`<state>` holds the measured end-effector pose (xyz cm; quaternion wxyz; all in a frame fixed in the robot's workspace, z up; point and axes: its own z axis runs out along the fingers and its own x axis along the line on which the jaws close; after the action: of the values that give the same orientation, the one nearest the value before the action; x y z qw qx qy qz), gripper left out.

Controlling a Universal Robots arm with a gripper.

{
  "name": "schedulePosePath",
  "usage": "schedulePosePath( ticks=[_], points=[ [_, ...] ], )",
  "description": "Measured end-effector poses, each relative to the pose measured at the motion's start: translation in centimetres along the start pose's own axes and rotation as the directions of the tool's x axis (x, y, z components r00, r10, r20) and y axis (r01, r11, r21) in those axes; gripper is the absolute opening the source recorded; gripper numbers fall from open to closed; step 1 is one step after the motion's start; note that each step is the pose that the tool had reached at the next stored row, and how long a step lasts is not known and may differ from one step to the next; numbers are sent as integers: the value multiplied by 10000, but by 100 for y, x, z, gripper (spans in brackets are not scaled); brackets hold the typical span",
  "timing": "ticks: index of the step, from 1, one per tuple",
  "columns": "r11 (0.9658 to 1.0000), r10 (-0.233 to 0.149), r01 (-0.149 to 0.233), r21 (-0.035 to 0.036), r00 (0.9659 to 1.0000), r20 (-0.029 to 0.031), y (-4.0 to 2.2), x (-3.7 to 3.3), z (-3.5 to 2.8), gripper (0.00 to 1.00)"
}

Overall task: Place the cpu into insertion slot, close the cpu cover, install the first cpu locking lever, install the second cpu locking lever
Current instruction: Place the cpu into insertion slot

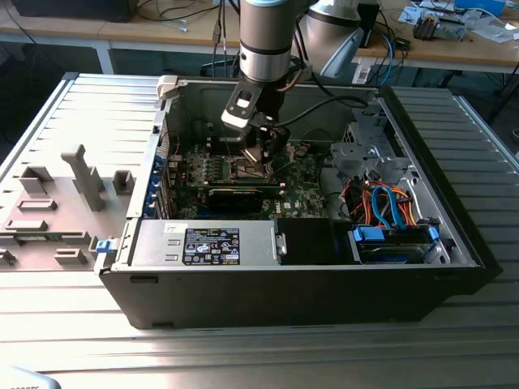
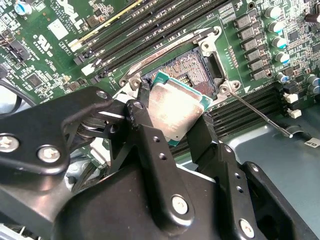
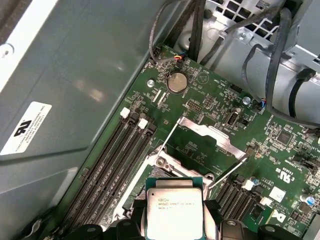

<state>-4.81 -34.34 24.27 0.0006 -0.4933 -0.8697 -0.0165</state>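
Note:
My gripper hangs inside the open computer case, low over the green motherboard. It is shut on the cpu, a pale metallic square on a green base, gripped by two opposite edges between the black fingers. The cpu is tilted just above the insertion slot, whose dark pin field shows past one corner. In the first wrist view the cpu sits between the gripper fingers, and the silvery cpu cover stands flipped open beyond the socket rim. A thin lever rod sticks out sideways.
Black memory slots run along both sides of the socket. A long black card and the power supply lie nearer the case front. Orange and blue cables fill the exterior view's right. Grey fixtures stand outside the case.

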Motion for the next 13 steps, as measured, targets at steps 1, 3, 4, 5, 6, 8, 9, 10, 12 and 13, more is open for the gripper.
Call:
schedulePosePath(
  ticks=[1, 3, 4, 5, 6, 8, 9, 10, 12, 13],
  points=[
    [10000, 34, -34, 0, 10000, 1, 0, 0, 0, 54],
    [10000, 92, -92, -1, 10000, 3, 0, 0, 0, 54],
    [9999, 131, -131, -2, 9999, 4, 0, 0, 0, 54],
    [9999, 162, -162, -2, 9999, 5, 0, 0, 0, 54],
    [9998, 210, -210, -3, 9998, 6, 0, 0, 0, 54],
    [9996, 270, -270, -4, 9996, 8, 0, 0, 0, 54],
    [9995, 326, -326, -6, 9995, 9, 0, 0, 0, 54],
    [9993, 373, -373, -6, 9993, 10, 0, 0, 0, 54],
    [9989, 468, -468, -8, 9989, 13, 0, 0, 0, 54],
    [9988, 496, -496, -8, 9988, 14, 0, 0, 0, 54]
  ],
)
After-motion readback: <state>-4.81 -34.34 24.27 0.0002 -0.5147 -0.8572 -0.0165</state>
